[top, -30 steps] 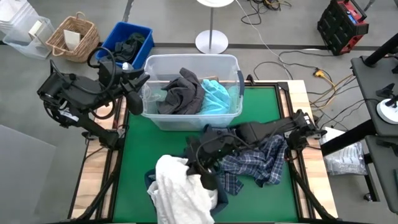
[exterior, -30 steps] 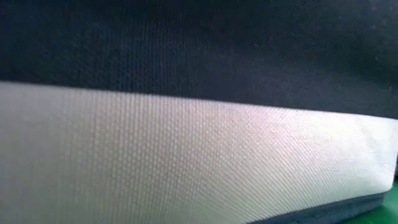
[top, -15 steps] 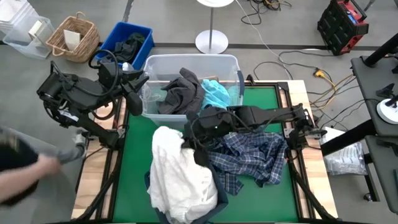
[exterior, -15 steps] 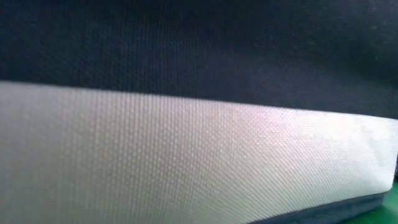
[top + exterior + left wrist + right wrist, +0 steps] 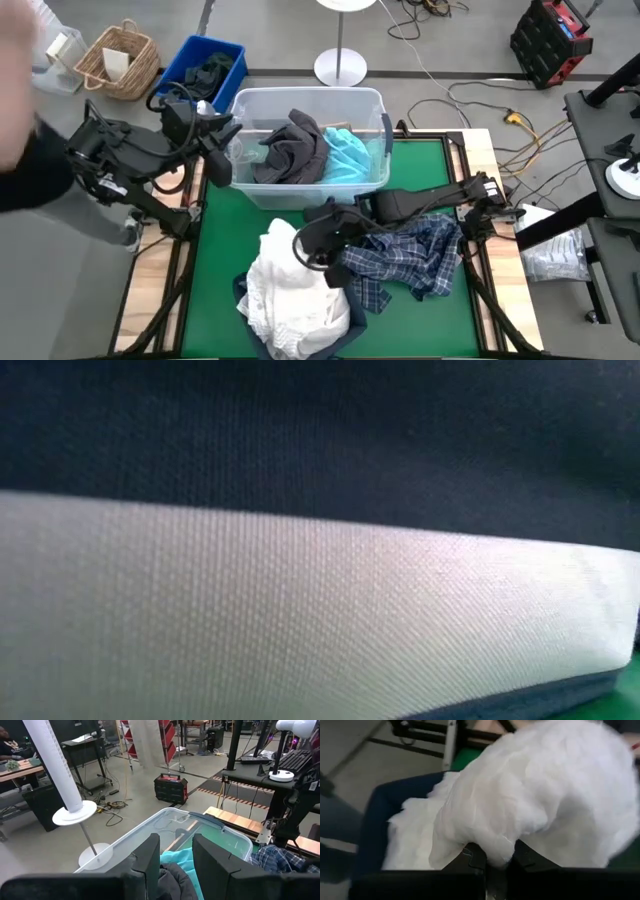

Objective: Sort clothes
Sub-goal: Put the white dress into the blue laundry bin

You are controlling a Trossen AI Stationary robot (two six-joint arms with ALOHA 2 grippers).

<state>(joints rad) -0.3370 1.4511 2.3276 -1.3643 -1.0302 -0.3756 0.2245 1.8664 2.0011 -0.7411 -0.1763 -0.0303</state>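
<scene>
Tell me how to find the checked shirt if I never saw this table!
Look at the green table and find the clear tub at its far edge. Just in front of the tub, toward the right side, the plaid shirt lies crumpled beside a white garment. It is the only one with blue-and-white checks.

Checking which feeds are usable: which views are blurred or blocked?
Low view: blocked by white and dark woven fabric against the lens. High view: sharp, except a motion-blurred person at left. Right wrist view: soft, filled by the white fabric garment. Left wrist view: clear.
</scene>
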